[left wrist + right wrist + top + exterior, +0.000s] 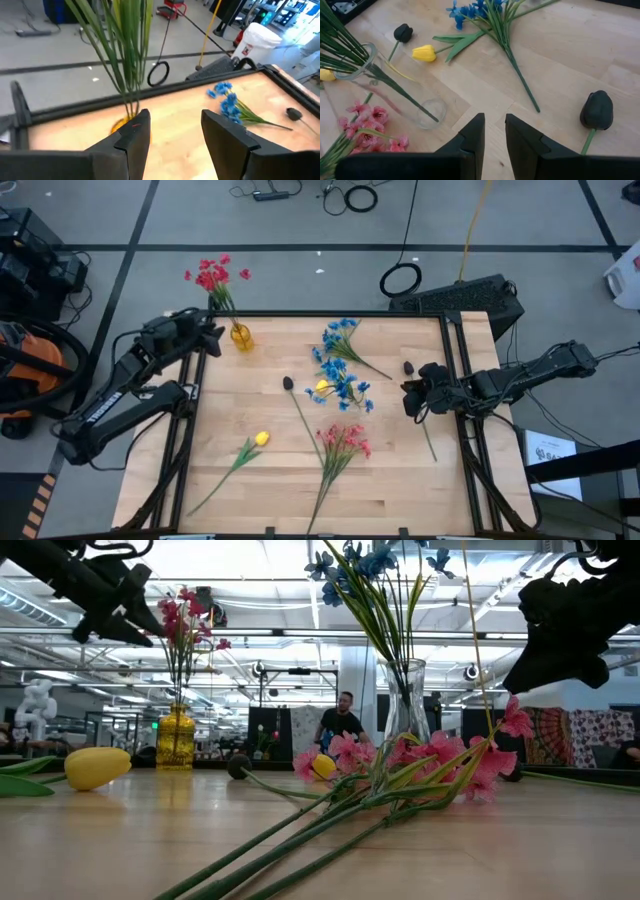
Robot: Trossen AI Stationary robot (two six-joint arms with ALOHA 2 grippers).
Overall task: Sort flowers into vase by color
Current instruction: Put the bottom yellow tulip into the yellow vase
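Red flowers [218, 277] stand in a yellow vase [240, 337] at the table's far left. My left gripper [215, 335] hangs open just left of it, and the green stems [125, 50] rise beyond its fingers. Blue flowers [343, 388] stand in a clear glass vase [395, 90] mid-table. A second blue sprig [342, 340], two yellow tulips [260, 439] [322, 387], a pink sprig [345, 442] and two dark buds [288, 383] [409, 367] lie flat on the wood. My right gripper [408, 400] hovers near the right-hand dark bud [596, 111], its fingers a narrow gap apart with nothing between them.
A black frame rail [330, 313] runs along the table's far edge, with side rails left and right. Bare wood [400, 490] lies at the near right. A dark keyboard-like case [470, 298] sits beyond the far right corner. In the low view, a person [342, 720] stands in the room behind.
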